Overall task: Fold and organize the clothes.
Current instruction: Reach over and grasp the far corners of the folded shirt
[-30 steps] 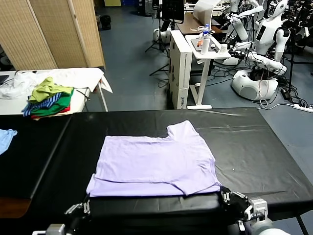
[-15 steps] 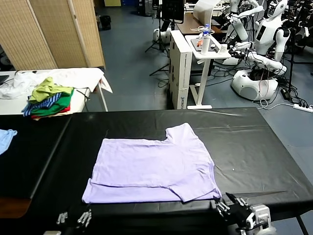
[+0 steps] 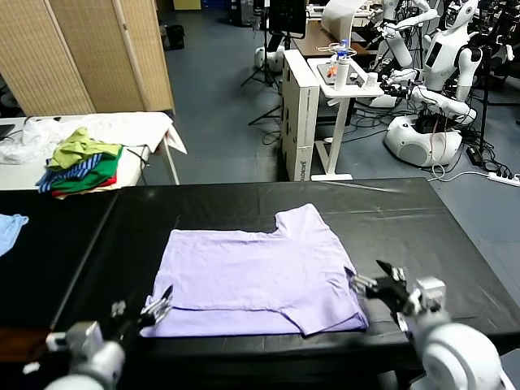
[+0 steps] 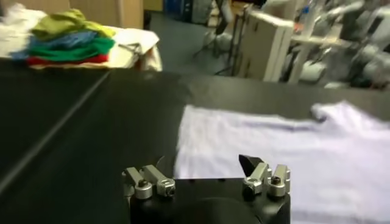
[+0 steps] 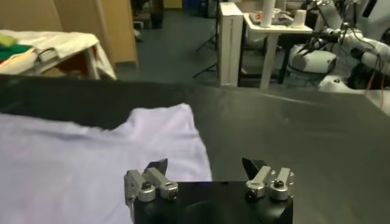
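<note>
The lavender T-shirt [image 3: 258, 280] lies flat on the black desk [image 3: 422, 236], long axis running left to right. Left gripper [image 3: 150, 309] and right gripper [image 3: 380, 286], fingers released and apparently empty, flank its near corners.

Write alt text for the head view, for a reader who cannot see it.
A pale lavender T-shirt lies partly folded on a black table. The open left gripper and open right gripper sit at its near corners, holding nothing. A colourful garment pile rests on a far table.
</note>
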